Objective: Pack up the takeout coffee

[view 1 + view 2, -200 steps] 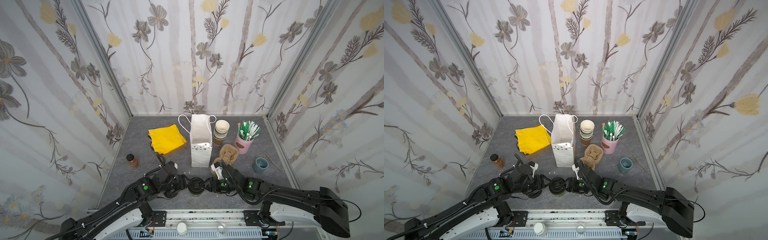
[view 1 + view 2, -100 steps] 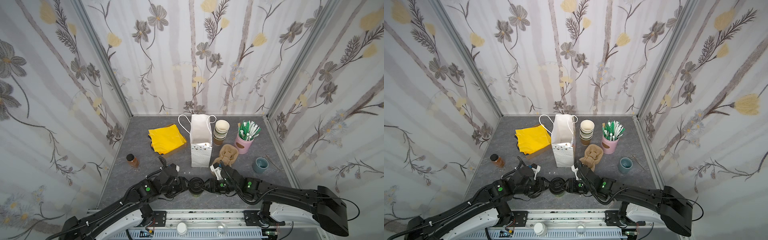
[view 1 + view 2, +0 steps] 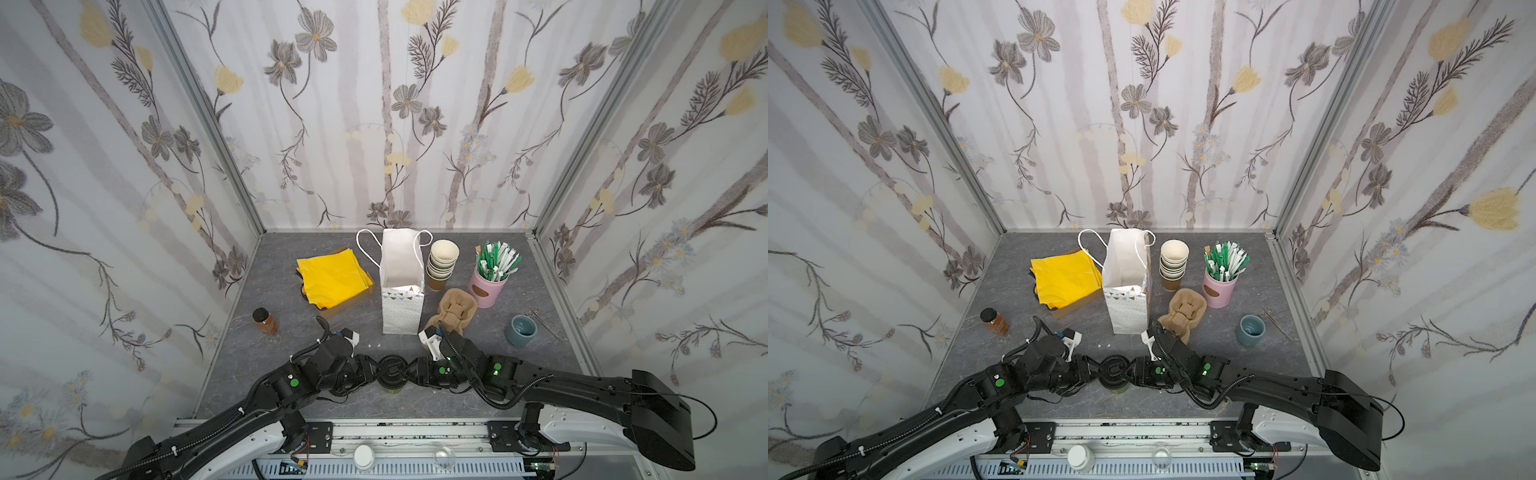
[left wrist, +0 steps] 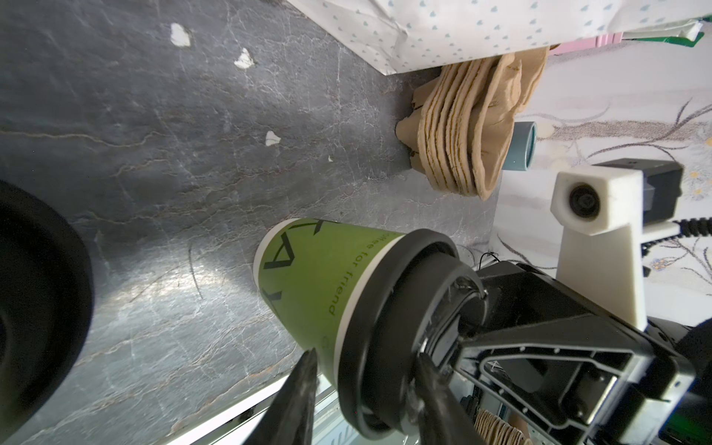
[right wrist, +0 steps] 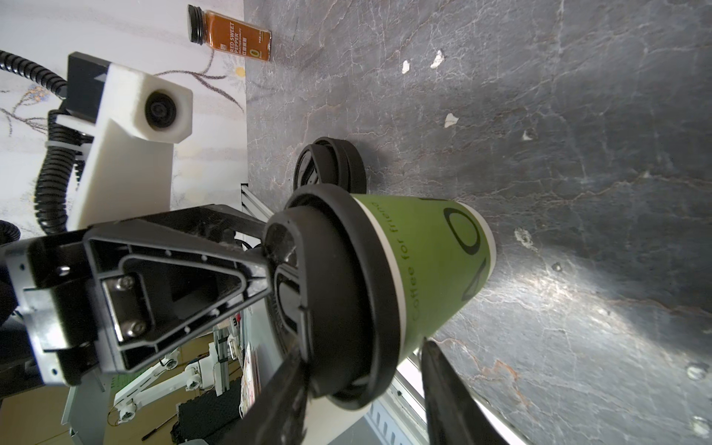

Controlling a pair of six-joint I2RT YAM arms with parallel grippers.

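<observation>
Straddling takeout coffee [image 4: 319,277]: left hand [image 4: 366,352], right hand [image 5: 364,350].

In both top views the takeout coffee [image 3: 391,368] shows just its lid, mid-low in frame; body hidden beneath. The left gripper [image 3: 374,371] & right gripper [image 3: 409,369] tips blend w/ the black lid, so contact can't be told. Wrist views: each arm's own fingers [image 4: 300,393] [image 5: 450,404] blurred, cut off by frame edge; takeout coffee between them. A black round thing [image 4: 34,293] cut off too, unidentifiable. The lid stack [image 5: 335,163] sits partly behind the takeout coffee. The scissors [image 3: 540,319], right side, too small for detail.
</observation>
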